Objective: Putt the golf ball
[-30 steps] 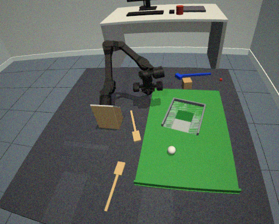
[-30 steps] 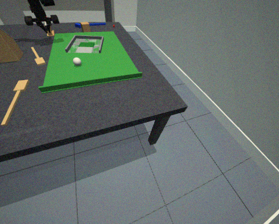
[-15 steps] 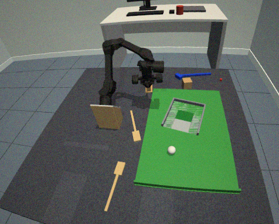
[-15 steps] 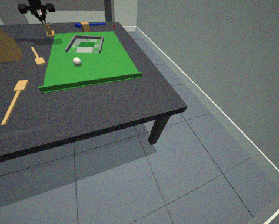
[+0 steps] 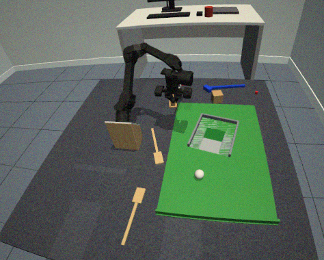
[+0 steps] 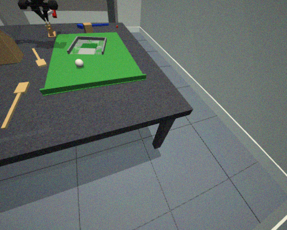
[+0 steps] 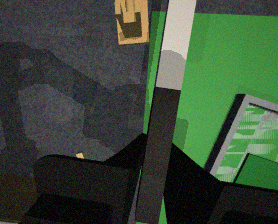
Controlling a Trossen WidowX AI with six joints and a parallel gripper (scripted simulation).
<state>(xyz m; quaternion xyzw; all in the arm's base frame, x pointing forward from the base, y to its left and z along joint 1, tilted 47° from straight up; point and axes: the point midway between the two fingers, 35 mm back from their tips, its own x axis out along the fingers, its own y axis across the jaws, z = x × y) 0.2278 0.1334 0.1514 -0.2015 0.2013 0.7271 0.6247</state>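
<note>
My gripper (image 5: 173, 98) (image 6: 46, 20) (image 7: 152, 139) is shut on the dark grip of the red putter (image 6: 54, 14) (image 7: 175, 40), above the mat's back-left corner. Its pale shaft crosses the wrist view; its red head shows in the exterior view, is mostly hidden in the top view and is outside the wrist view. The putter is above the small wooden stand (image 5: 169, 105) (image 6: 52, 35) (image 7: 134, 41), which looks empty. The white golf ball (image 5: 199, 174) (image 6: 79, 62) rests on the green mat (image 5: 219, 198) (image 6: 100, 74), in front of the grey-walled ramp (image 5: 210, 145) (image 6: 87, 51) and dark green raised square (image 5: 214, 134) (image 6: 89, 46).
A blue putter (image 5: 227, 87) (image 6: 101, 25) lies behind a wooden block (image 5: 217, 96) (image 6: 88, 28), with a tiny red object (image 5: 256, 92) (image 6: 117, 26) to the right. Two wooden paddles (image 5: 158, 157) (image 5: 139, 195) lie left of the mat. A large wooden block (image 5: 123, 137) (image 6: 7, 49) stands beside the arm's base.
</note>
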